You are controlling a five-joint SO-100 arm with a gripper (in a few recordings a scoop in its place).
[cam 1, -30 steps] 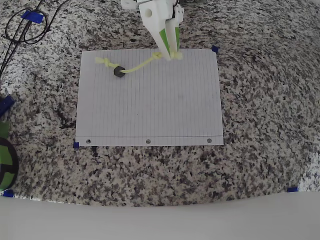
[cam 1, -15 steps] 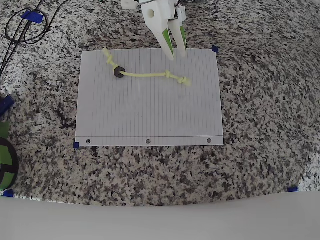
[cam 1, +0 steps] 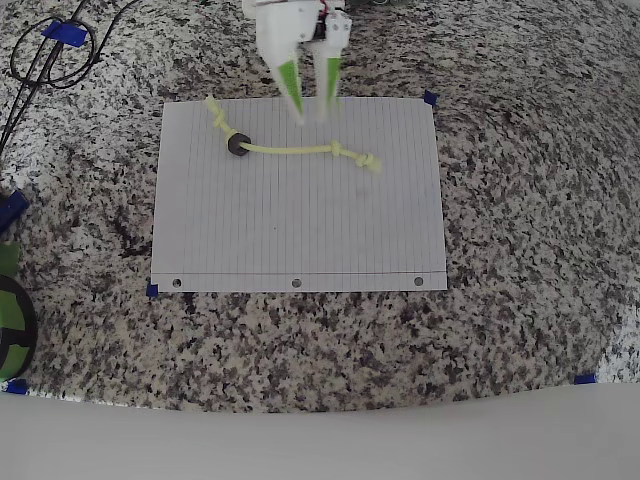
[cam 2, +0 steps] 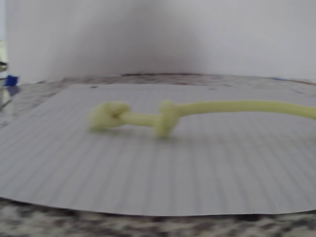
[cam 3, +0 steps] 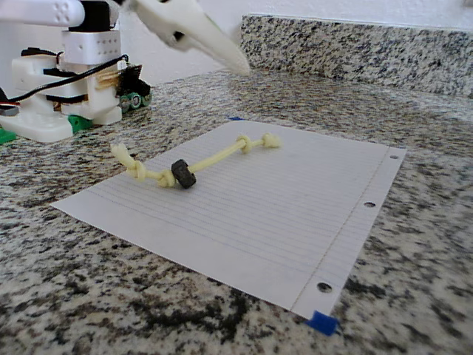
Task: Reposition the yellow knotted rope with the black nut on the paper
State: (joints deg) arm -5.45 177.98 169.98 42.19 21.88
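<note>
- Overhead view: I see my gripper (cam 1: 309, 108) hanging with its fingers apart and empty over the far edge of the paper (cam 1: 300, 230), above the middle of the yellow knotted rope (cam 1: 295, 148). The rope lies on the sheet's far part, away from the punched holes. The black nut (cam 1: 237, 144) sits on the cord near its left knot. I judge this a pause between grasps: nothing is held, and the next move calls for lowering onto one knotted end and closing on it.
- Wrist view: blurred. The rope's knotted end (cam 2: 133, 117) lies flat on the lined paper (cam 2: 148, 182), and the cord runs off to the right. A pale wall stands behind.
- Fixed view: my gripper's white fingers (cam 3: 199, 37) float well above the rope (cam 3: 199, 161), not touching it. The nut (cam 3: 183, 174) stands on edge on the paper (cam 3: 295, 214). The sheet rests on a speckled granite counter (cam 3: 111, 296) with a matching backsplash (cam 3: 355, 44). Blue tape (cam 3: 321, 322) marks the near corner.
</note>
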